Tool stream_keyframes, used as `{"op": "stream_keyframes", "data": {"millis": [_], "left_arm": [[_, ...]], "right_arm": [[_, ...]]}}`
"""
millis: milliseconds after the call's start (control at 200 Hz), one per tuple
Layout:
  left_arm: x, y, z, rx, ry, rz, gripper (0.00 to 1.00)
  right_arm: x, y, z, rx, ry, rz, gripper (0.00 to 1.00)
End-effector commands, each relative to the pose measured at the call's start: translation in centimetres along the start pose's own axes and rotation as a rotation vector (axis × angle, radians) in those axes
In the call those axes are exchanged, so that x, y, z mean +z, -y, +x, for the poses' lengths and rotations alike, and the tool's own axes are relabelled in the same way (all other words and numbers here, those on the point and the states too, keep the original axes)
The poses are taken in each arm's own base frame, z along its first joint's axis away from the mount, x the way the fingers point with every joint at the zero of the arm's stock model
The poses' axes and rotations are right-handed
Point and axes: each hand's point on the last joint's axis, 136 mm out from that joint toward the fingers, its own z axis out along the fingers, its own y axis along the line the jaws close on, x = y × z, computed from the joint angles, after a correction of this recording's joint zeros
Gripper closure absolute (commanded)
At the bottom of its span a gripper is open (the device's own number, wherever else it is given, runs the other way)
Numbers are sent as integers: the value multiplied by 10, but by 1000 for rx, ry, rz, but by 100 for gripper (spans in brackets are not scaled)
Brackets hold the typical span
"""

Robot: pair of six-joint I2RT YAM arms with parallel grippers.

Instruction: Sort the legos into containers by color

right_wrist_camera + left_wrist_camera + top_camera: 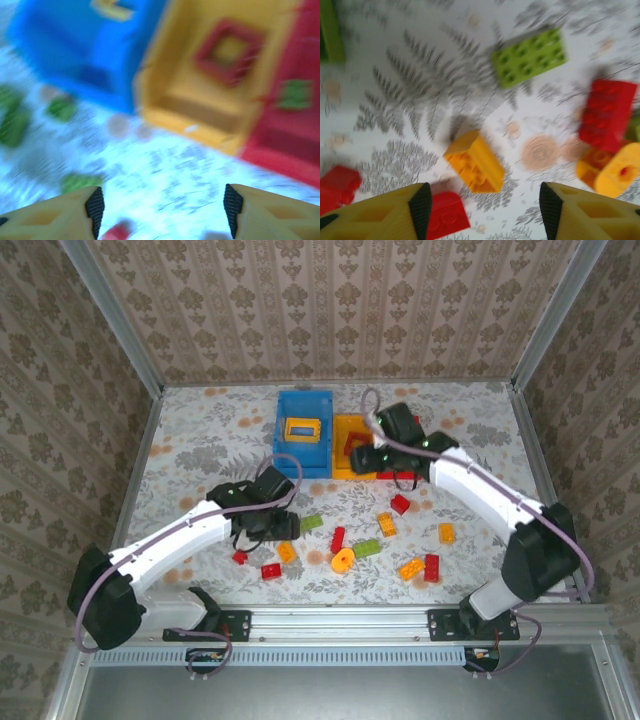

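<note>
Loose legos lie across the middle of the table: an orange brick (pixel 474 161), a red brick (pixel 445 215) beside my left finger, a green brick (pixel 529 56), another red brick (pixel 607 115) and the orange ring (pixel 612 170). My left gripper (pixel 485 215) hangs open just above the orange brick (pixel 287 552). At the back stand the blue bin (pixel 303 458), orange-yellow bin (pixel 340 462) and red bin (pixel 290 130). My right gripper (pixel 163 210) is open and empty in front of them. The view is blurred. A red frame (pixel 227 50) lies in the orange-yellow bin and a green brick (pixel 295 94) in the red one.
A yellow frame (pixel 301 428) sits in the blue bin. More bricks lie right of centre: orange (pixel 447 532), orange (pixel 411 568), red (pixel 432 567), red (pixel 400 504). Metal rails and patterned walls border the table.
</note>
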Motion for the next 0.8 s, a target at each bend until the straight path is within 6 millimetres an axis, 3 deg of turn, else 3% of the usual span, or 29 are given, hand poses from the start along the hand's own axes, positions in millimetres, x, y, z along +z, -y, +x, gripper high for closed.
{"op": "stream_keyframes", "data": {"millis": [0, 115, 255, 520, 795], "left_arm": [[11, -9, 12, -156, -92, 9, 35], [30, -5, 16, -245, -168, 18, 32], [45, -4, 17, -292, -215, -7, 32], [65, -11, 30, -340, -307, -82, 37], [81, -10, 23, -310, -286, -86, 59]], "right_arm": [[7, -59, 50, -88, -104, -235, 28], [3, -85, 83, -95, -170, -334, 27], [-2, -100, 101, -115, -203, -389, 26], [-1, -102, 106, -112, -217, -398, 27], [1, -104, 105, -85, -208, -404, 29]]}}
